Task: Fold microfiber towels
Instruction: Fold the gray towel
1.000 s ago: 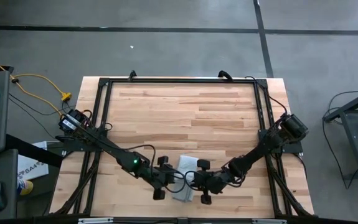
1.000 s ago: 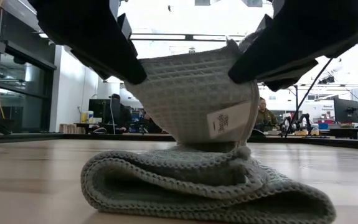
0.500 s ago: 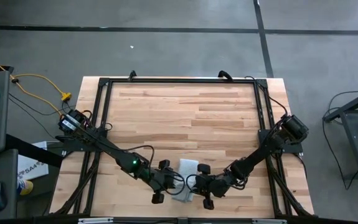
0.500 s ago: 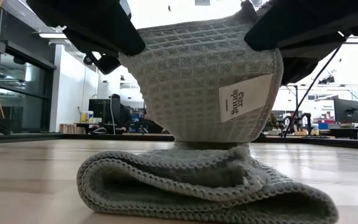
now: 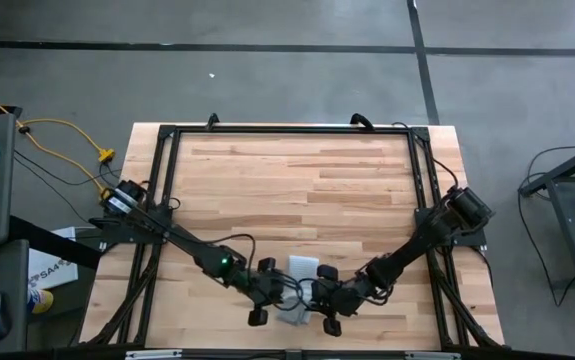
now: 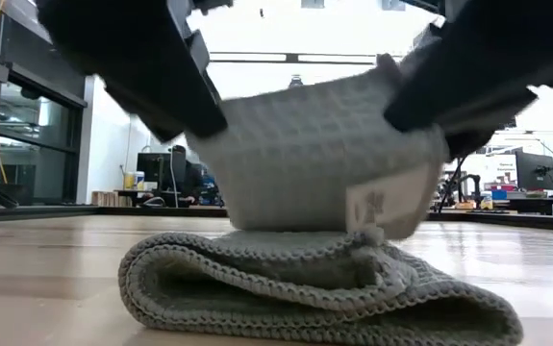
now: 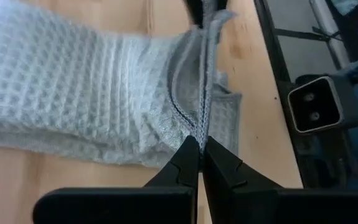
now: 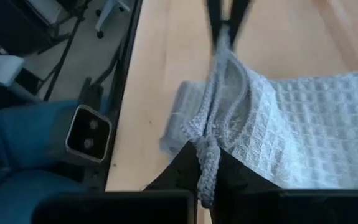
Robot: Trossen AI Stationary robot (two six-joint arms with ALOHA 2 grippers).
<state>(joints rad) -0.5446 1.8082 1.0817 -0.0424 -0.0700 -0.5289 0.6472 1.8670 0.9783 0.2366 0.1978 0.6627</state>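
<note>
The light grey-white waffle towel [image 5: 299, 282] lies near the table's front edge, between my two grippers. In the low view its folded lower part [image 6: 305, 284] rests on the table, and a raised flap [image 6: 305, 163] with a white label [image 6: 377, 204] stands above it. My left gripper [image 5: 279, 300] is shut on the flap's left corner. My right gripper [image 5: 314, 302] is shut on its right corner. My left gripper pinches the flap's hemmed edge [image 7: 198, 127] at its corner between both fingertips; at least two layers show there. The corner is lifted clear, and the cloth runs on to the other gripper. My right gripper pinches the bunched corner [image 8: 207, 152] of the same edge between its fingertips. That corner is lifted, and the cloth sags from it toward the folded part on the table.
A black metal frame [image 5: 287, 130] runs round the wooden table. The far half of the table [image 5: 297, 190] is bare wood. Beyond the table the low view shows desks, monitors and seated people [image 6: 175, 173].
Both grippers have moved a little toward the table's near edge, then come down, still shut on the flap. The flap rose first and has now sunk, so its lower edge and label sit closer to the folded part, which has stayed on the table.
</note>
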